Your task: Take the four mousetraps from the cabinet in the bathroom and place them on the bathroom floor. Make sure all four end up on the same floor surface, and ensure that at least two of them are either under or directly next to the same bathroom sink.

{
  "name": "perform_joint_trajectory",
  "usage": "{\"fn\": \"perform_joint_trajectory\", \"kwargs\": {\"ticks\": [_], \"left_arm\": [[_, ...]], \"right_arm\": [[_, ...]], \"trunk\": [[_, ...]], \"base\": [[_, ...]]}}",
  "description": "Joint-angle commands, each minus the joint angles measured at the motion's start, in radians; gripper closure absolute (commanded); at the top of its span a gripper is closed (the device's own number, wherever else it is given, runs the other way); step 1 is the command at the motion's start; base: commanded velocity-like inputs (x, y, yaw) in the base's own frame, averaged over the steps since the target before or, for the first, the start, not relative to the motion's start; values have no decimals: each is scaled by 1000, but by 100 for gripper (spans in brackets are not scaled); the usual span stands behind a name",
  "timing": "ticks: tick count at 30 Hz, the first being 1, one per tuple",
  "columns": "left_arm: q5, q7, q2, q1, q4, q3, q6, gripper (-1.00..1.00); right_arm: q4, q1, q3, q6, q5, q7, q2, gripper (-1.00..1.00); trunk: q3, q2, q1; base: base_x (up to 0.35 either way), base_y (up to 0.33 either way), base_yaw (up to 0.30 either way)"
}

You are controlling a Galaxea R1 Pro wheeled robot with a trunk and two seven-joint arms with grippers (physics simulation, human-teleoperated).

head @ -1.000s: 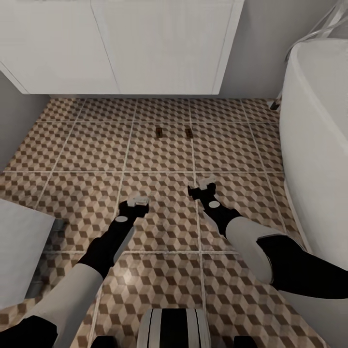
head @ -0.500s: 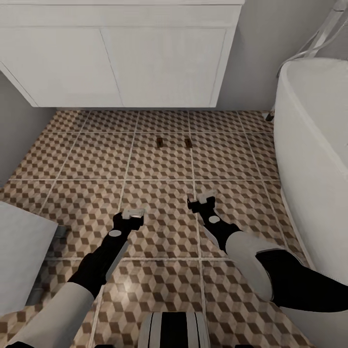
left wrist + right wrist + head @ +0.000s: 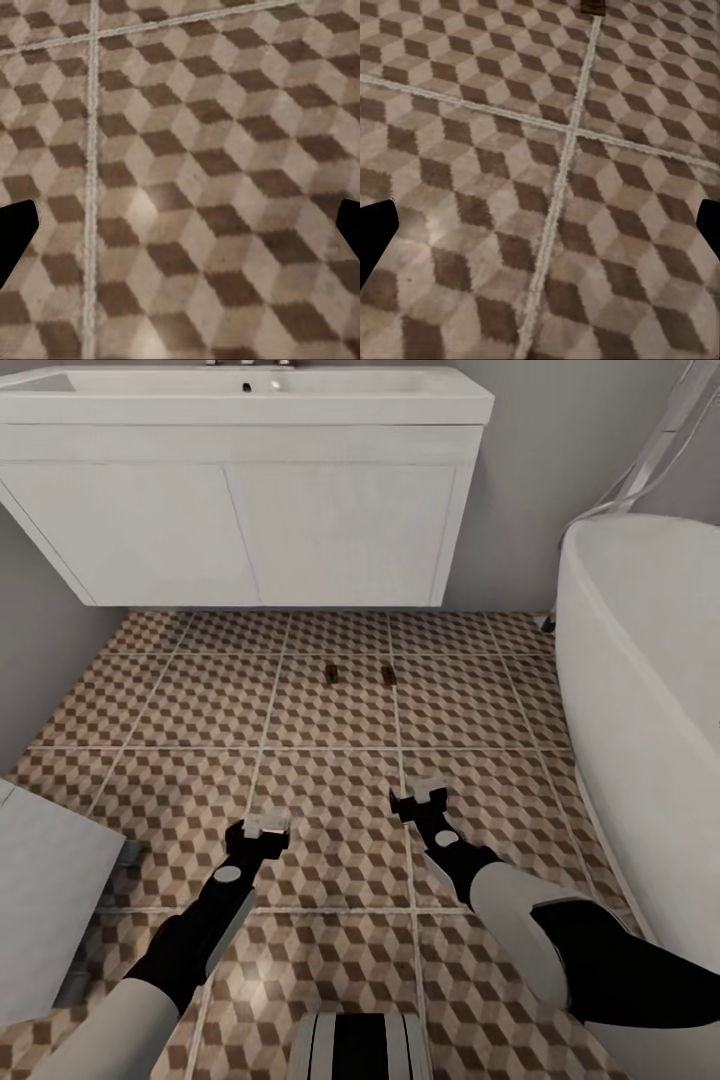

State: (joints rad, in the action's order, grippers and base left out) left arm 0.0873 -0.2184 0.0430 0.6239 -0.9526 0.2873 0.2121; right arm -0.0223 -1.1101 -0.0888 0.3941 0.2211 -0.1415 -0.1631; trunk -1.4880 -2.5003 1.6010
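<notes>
The bathroom floor [image 3: 330,770] is laid with large square tiles in a brown, tan and white cube print, split by pale grout lines. At its far edge a white vanity [image 3: 250,510] with flat doors hangs above the tiles against the grey wall [image 3: 540,480], a shadowed gap beneath it, and a white sink basin [image 3: 240,385] sits on top. Along the floor's right edge curves a white bathtub [image 3: 650,690], with a pale hose [image 3: 650,460] running up the wall behind it. A white block [image 3: 45,890] stands at the floor's left edge.

Two mousetraps lie flat on the tiles near the far edge, just in front of the vanity: the left mousetrap [image 3: 331,673] and the right mousetrap [image 3: 388,675], apart from each other. A dark end of one shows at the edge of the right wrist view [image 3: 593,6].

The left gripper [image 3: 266,825] hangs over bare tile, fingers spread wide and empty [image 3: 180,217]. The right gripper [image 3: 423,797] hangs near a grout crossing, likewise wide and empty [image 3: 540,217]. Both are well short of the mousetraps
</notes>
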Motion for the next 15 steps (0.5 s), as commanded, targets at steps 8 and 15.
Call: {"fn": "perform_joint_trajectory", "kwargs": {"ticks": [8, 15], "left_arm": [[9, -9, 21, -63, -1, 6, -14, -100], [10, -9, 36, -117, 1, 6, -61, -100]], "right_arm": [[1, 56, -8, 24, 6, -10, 14, -100], [1, 107, -8, 58, 6, -10, 23, -100]], "trunk": [[26, 42, -24], [48, 91, -51]], "base": [[0, 0, 0], [0, 0, 0]]}}
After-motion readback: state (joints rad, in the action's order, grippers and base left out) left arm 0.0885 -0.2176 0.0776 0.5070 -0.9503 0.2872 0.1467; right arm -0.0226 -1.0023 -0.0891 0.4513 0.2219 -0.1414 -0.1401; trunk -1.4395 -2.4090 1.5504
